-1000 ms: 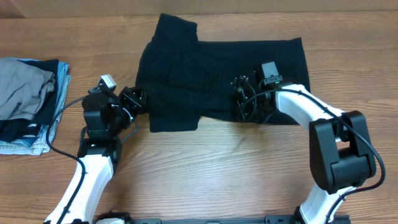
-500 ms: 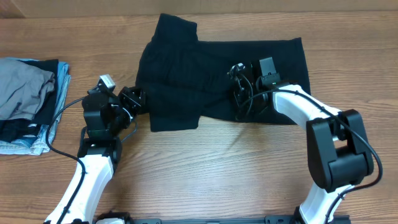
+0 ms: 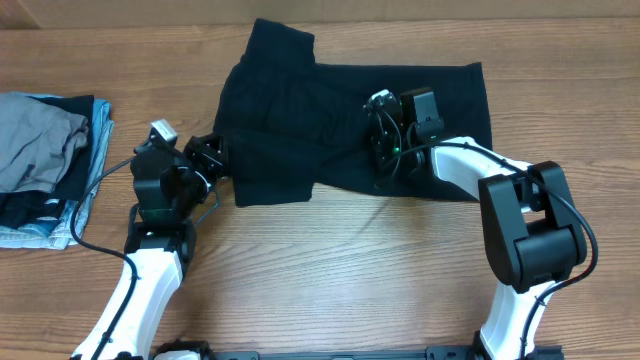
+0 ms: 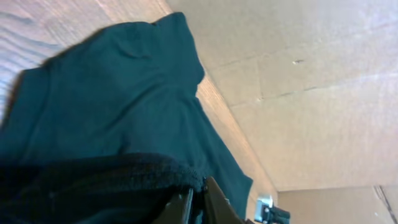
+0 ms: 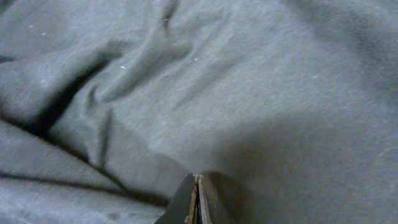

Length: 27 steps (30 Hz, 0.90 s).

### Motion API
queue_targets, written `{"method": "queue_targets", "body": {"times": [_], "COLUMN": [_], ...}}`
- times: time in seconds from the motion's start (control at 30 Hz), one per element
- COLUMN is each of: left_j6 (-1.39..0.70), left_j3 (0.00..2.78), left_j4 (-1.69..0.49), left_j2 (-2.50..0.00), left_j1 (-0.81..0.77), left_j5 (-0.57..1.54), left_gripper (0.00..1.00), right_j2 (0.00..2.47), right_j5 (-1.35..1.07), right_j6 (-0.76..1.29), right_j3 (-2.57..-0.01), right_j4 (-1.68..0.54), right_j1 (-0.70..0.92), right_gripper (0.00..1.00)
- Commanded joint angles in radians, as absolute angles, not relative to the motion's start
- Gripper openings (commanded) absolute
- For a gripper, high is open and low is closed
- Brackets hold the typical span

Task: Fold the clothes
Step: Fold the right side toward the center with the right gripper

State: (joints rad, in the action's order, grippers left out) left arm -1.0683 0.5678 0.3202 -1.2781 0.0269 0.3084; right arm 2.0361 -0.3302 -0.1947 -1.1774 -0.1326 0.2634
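A black garment (image 3: pixel 300 110) lies spread across the far middle of the wooden table, with a fold on its left half. My left gripper (image 3: pixel 212 158) is shut on the garment's left edge. In the left wrist view the cloth (image 4: pixel 112 106) bunches over the left gripper's closed fingers (image 4: pixel 198 199). My right gripper (image 3: pixel 383 150) is down on the garment's lower middle, shut on a pinch of cloth. The right wrist view shows wrinkled fabric (image 5: pixel 249 93) filling the frame and the right gripper's fingertips (image 5: pixel 197 186) pressed together.
A stack of folded clothes (image 3: pixel 45 165) in grey, navy and light blue sits at the table's left edge. A cardboard wall (image 4: pixel 298 74) stands behind the table. Bare wood (image 3: pixel 330 270) lies in front of the garment.
My right gripper has shifted away from me, and the left has barely moved. The garment has slid a little left, and its lower right part has drawn inwards.
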Motion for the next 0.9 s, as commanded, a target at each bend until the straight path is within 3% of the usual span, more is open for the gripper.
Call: {"method": "queue_targets", "body": {"times": [0.0, 0.07, 0.2, 0.23, 0.3, 0.37, 0.5, 0.67, 0.73, 0.87], "left_j6": [-1.053, -1.034, -0.983, -0.968, -0.934, -0.908, -0.860, -0.826, -0.810, -0.749], "left_j3": [0.574, 0.574, 0.574, 0.574, 0.574, 0.574, 0.574, 0.574, 0.574, 0.574], "left_j4": [0.275, 0.262, 0.267, 0.275, 0.293, 0.301, 0.258, 0.096, 0.042, 0.027], "left_j2": [-1.262, -1.262, -1.262, -1.262, -1.262, -1.262, -1.262, -1.262, -1.262, -1.262], "left_j1": [0.032, 0.032, 0.032, 0.032, 0.032, 0.032, 0.032, 0.032, 0.032, 0.032], "left_j5": [0.212, 0.186, 0.152, 0.150, 0.150, 0.145, 0.127, 0.150, 0.150, 0.175], "left_gripper": [0.09, 0.13, 0.49, 0.58, 0.72, 0.75, 0.76, 0.75, 0.75, 0.75], "right_j2": [2.045, 2.041, 1.983, 1.956, 1.903, 1.849, 1.752, 1.718, 1.733, 1.785], "right_j5": [-0.307, -0.307, -0.307, -0.308, -0.308, -0.320, -0.414, -0.502, -0.511, -0.554], "right_j6": [-0.180, -0.153, -0.126, -0.126, -0.126, -0.107, -0.021, 0.216, 0.410, 0.604], "right_j3": [-1.179, -1.180, -1.190, -1.200, -1.222, -1.248, -1.285, -1.286, -1.281, -1.280], "right_j4": [-0.132, -0.135, -0.167, -0.189, -0.240, -0.298, -0.420, -0.581, -0.647, -0.619], "right_j1": [0.265, 0.265, 0.265, 0.265, 0.265, 0.265, 0.265, 0.265, 0.274, 0.327], "right_gripper": [0.04, 0.04, 0.04, 0.10, 0.43, 0.61, 0.79, 0.87, 0.89, 0.93]}}
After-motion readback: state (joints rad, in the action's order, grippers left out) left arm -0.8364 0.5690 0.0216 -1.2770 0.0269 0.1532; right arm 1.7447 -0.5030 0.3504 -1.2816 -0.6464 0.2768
